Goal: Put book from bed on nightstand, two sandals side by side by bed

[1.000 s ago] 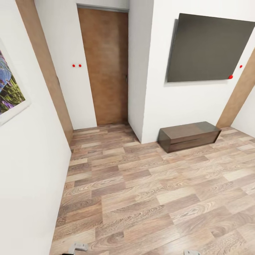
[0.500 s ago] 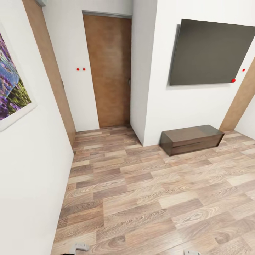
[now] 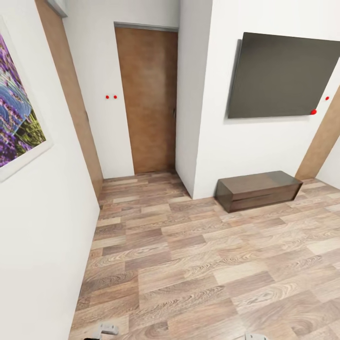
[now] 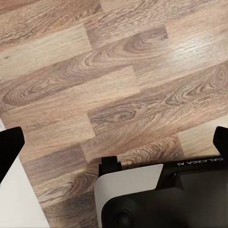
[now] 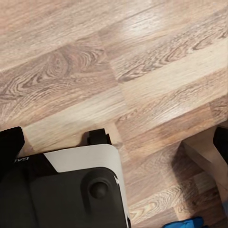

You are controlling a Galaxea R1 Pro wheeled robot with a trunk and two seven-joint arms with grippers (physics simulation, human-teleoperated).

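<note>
I am in the bedroom, over its wood-plank floor [image 3: 198,264]. The book is out of view, but a wooden piece of furniture, likely the bed's frame, shows at the lower right of the right wrist view. My left gripper [image 4: 114,147] hangs open above bare planks, its black fingertips [image 4: 9,147] spread wide with nothing between them. My right gripper [image 5: 118,145] is open too, also over planks and holding nothing. A scrap of bright blue [image 5: 187,223] pokes in at the edge of the right wrist view, too little to tell whether it is a sandal. Grey arm parts [image 3: 106,328] peek in at the bottom of the head view.
A brown door [image 3: 148,99] stands shut ahead in an alcove. A dark wall screen [image 3: 283,75] hangs over a long low dark-brown bench cabinet [image 3: 257,189]. A white wall [image 3: 42,245] with a lavender picture [image 3: 19,118] runs close on my left. My own base [image 4: 156,190] sits under the grippers.
The whole head picture has shifted: door, screen and cabinet sit slightly lower and further right, and more of the lavender picture shows, so the camera moved. Nothing in the room moved.
</note>
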